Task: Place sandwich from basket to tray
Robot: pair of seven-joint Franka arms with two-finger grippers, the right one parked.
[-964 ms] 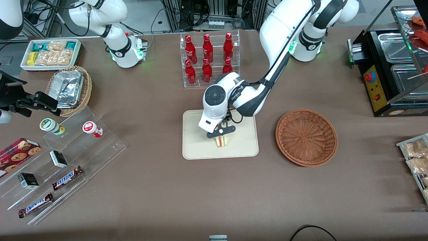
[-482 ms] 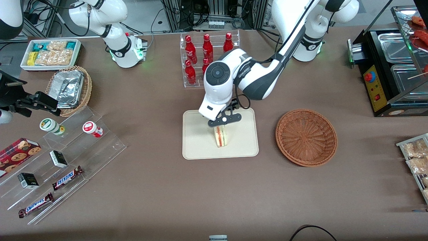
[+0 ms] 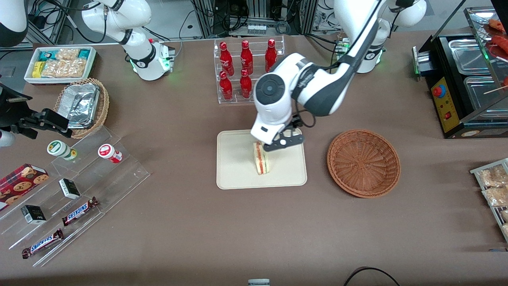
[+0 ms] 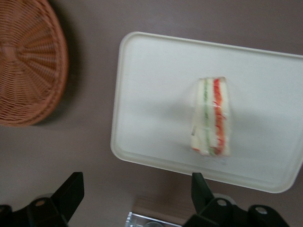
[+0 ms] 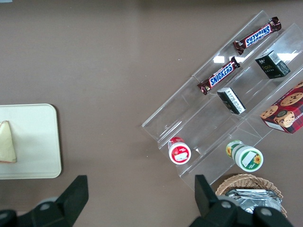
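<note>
Nearest the front camera, toward the parked arm's end of the table: a clear stepped display [image 3: 75, 186] with two Snickers bars [image 3: 79, 210], small dark boxes and two white-capped jars.

Mid-table: the cream tray [image 3: 234, 174] lies flat. The sandwich [image 3: 261, 158] stands on it on edge, red and green filling stripes facing up, near the tray's centre. Nothing touches it.

The gripper [image 3: 282, 142] hangs above the tray's edge farther from the front camera, just beside the sandwich's farther end and raised clear of it. In the wrist view its two fingers [image 4: 71, 191] stand wide apart with nothing between them.

Beside the tray, toward the working arm's end: the reddish-brown basket [image 3: 363, 162], on the table, apart from the tray. No food shows in it.

Farther from the front camera than the tray: a clear rack of red bottles [image 3: 246, 69], partly covered by the working arm.

Farthest, at the parked arm's end: a tan wicker basket with crumpled foil [image 3: 82, 104] and a white box of snack packets [image 3: 60, 63].
</note>
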